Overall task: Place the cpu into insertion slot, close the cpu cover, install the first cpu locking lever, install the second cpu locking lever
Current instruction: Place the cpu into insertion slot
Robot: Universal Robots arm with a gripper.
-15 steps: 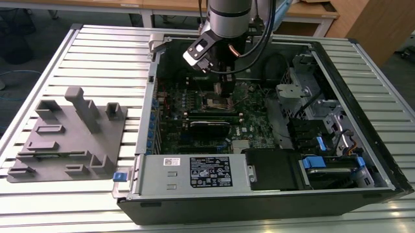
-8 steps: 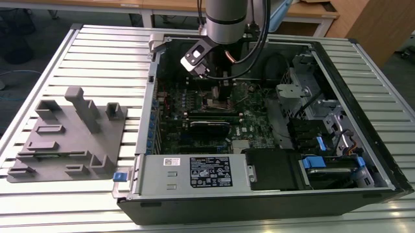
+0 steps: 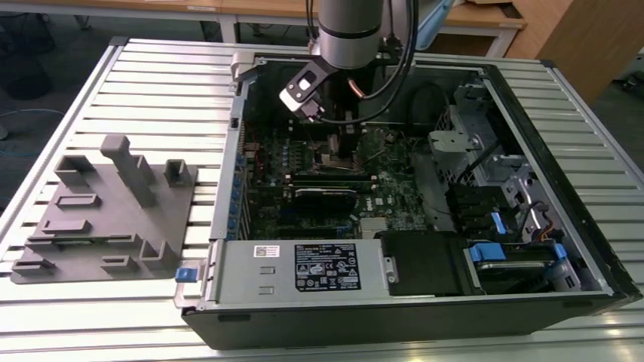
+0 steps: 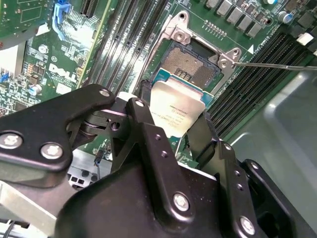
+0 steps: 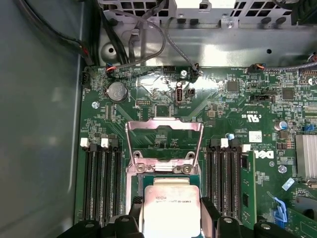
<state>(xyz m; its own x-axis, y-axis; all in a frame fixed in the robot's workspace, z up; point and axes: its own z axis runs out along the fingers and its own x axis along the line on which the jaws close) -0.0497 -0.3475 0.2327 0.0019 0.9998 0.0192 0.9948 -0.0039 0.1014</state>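
Silver cpu point(image 4: 176, 111), green board point(image 5: 99, 124), black gripper point(image 4: 174, 118).
The cpu top is dull silver-grey with small dark print and a green rim; the slot point(image 4: 190, 67) is brownish and finely speckled inside a silvery rim; the cover point(image 5: 163, 127) is silver; the memory slots point(image 5: 101, 183) are black.

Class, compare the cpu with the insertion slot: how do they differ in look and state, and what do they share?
The cpu has a plain silver-grey top; the insertion slot shows a bare pin field inside a silvery rim. The cpu is clamped in the gripper, not yet seated; the insertion slot lies open and empty on the green board. Both are square.
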